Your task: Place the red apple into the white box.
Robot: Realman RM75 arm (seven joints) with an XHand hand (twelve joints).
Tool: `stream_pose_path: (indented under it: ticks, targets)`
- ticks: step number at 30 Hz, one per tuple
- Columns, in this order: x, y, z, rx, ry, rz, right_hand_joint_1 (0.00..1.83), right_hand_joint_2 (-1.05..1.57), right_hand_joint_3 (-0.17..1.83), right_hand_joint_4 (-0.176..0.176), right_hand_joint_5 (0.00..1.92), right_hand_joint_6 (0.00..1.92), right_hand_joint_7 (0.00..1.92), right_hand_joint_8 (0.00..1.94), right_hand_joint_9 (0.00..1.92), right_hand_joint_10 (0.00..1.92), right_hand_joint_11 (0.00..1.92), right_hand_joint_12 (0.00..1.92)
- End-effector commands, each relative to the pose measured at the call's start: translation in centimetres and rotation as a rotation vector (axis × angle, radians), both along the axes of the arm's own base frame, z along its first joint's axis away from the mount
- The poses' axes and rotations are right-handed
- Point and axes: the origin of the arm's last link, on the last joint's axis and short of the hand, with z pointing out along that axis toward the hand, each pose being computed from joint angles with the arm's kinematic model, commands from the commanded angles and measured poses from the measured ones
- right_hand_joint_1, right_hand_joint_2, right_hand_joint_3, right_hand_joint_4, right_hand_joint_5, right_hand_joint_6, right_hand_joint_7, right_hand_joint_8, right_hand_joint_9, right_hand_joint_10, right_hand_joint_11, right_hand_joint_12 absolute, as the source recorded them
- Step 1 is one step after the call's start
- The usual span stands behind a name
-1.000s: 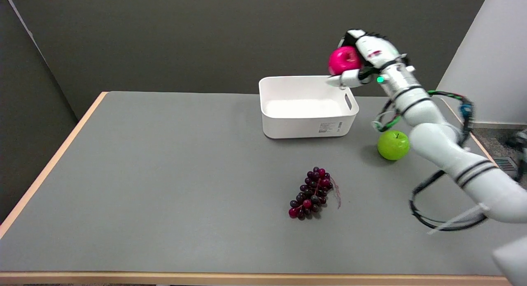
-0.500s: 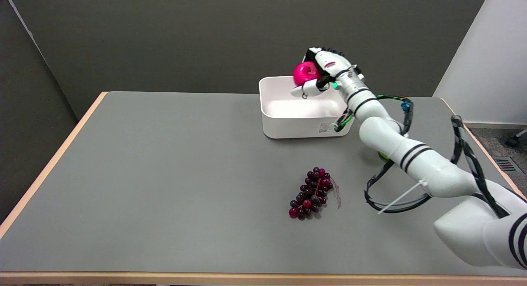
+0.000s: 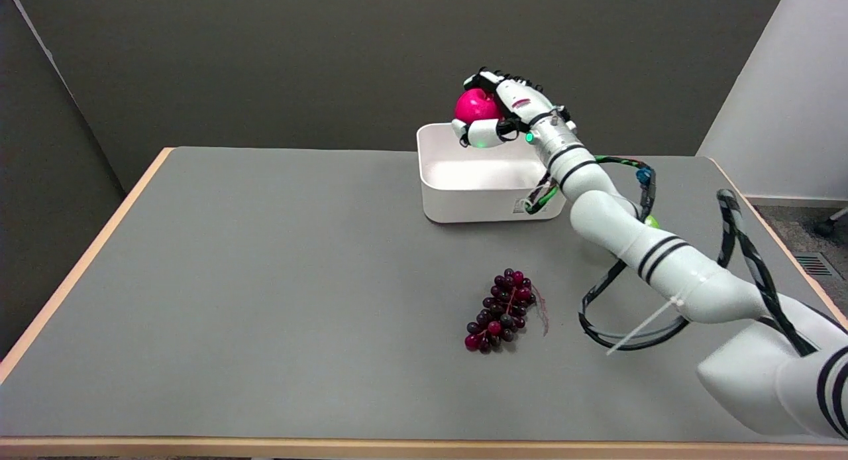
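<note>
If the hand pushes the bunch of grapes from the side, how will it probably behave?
The bunch of grapes lies flat, so it would probably slide rather than roll. Its many small berries on thin stems suggest it may flex or twist.

The right arm (image 3: 636, 248) reached in from the lower right, stretched up and leftward; its hand (image 3: 495, 112) was raised, fingers curled around a round object.

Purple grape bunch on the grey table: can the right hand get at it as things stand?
Probably not yet. The right hand holds the red apple above the white plastic box. The purple grape bunch lies bare on the grey table, nothing over it, so the way looks free once the apple is released.
</note>
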Motion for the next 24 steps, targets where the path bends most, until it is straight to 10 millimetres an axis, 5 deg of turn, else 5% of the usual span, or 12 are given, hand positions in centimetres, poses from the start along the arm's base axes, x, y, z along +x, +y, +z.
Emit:
stream_pose_path:
  ticks: [1,10,15,24]
  targets:
    - [1.3,7.6,4.5,-0.052,-0.01,0.131,0.47,0.72,0.9,0.1,0.27,0.54,0.22,0.3,0.13,0.62,0.03,1.15]
    - [0.0,8.4,5.3,-0.074,-0.024,0.097,0.33,0.6,0.96,0.127,0.24,0.55,0.15,0.32,0.02,0.56,0.0,1.08]
    - [0.2,6.8,4.3,-0.039,-0.038,0.071,0.33,0.65,0.83,0.129,0.25,0.47,0.13,0.25,0.0,0.52,0.0,1.02]
    - [0.4,3.4,1.6,0.043,-0.018,0.012,0.31,0.58,0.92,0.125,0.17,0.48,0.06,0.23,0.01,0.37,0.0,0.95]
